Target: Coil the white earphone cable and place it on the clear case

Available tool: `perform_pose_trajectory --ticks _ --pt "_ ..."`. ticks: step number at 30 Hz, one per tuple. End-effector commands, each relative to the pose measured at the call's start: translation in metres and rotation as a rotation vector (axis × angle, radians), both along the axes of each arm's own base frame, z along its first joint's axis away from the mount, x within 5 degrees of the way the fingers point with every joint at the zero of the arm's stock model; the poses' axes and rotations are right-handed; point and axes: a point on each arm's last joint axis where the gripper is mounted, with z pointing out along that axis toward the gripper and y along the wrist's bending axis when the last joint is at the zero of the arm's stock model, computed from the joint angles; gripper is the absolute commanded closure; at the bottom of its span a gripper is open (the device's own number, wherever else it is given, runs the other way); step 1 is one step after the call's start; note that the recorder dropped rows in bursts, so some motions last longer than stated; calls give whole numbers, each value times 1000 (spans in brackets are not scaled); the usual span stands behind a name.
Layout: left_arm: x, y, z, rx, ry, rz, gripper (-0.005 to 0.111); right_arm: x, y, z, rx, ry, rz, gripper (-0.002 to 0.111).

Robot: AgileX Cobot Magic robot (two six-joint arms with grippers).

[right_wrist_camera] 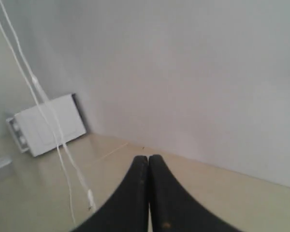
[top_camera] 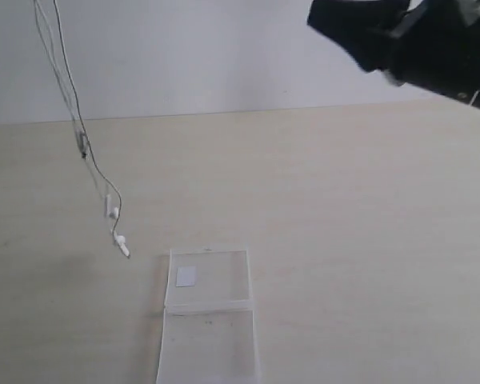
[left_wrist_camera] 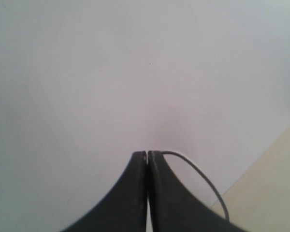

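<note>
The white earphone cable (top_camera: pixel 68 96) hangs in the air from above the top left of the exterior view. Its inline piece (top_camera: pixel 82 144) is partway down, and the two earbuds (top_camera: pixel 122 244) dangle just above the table, left of the clear case (top_camera: pixel 212 332). The case lies open and flat with its white sticker (top_camera: pixel 186 276) on the far half. My left gripper (left_wrist_camera: pixel 147 153) is shut on the cable (left_wrist_camera: pixel 203 180), which loops out from the fingertips. My right gripper (right_wrist_camera: pixel 148 158) is shut and holds nothing. It is high up, with the cable strands (right_wrist_camera: pixel 38 92) hanging well off to one side.
The right arm (top_camera: pixel 416 40) is a black mass at the top right of the exterior view. A white box (right_wrist_camera: pixel 48 123) stands against the wall in the right wrist view. The pale wooden table (top_camera: pixel 344 240) ends at a white wall behind.
</note>
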Motion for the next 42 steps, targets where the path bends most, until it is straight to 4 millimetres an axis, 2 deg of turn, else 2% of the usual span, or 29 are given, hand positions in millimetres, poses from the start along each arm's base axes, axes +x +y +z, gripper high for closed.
perform_pose_trajectory --ticks 1,5,9,11,16,18,21,28,32,37,42 --pt "-6 -4 4 -19 -13 -56 107 6 30 -9 -147 -111 179 108" --pt "-9 -10 3 -14 -1 -128 107 24 37 2 -141 -38 186 108" --pt "-10 -15 0 10 7 -197 107 40 47 9 -216 -34 306 107" --pt "-11 -18 -1 8 17 -233 107 49 52 12 -228 -28 361 101" --pt "-14 -22 -1 23 13 -290 107 65 63 12 -227 -65 530 70" --pt "-14 -22 -1 24 12 -292 107 71 69 13 -236 -120 545 62" --pt "-14 -23 -1 15 11 -301 107 80 74 12 -263 -213 545 62" --pt "-16 -25 2 18 -26 -327 107 90 87 8 -252 -231 583 58" --pt "-17 -26 4 21 -53 -351 107 89 89 10 -252 -240 588 51" --pt "-18 -28 5 29 -73 -373 107 87 92 11 -236 -180 598 51" --pt "-19 -28 4 38 -64 -383 107 82 90 19 -250 -203 601 50"
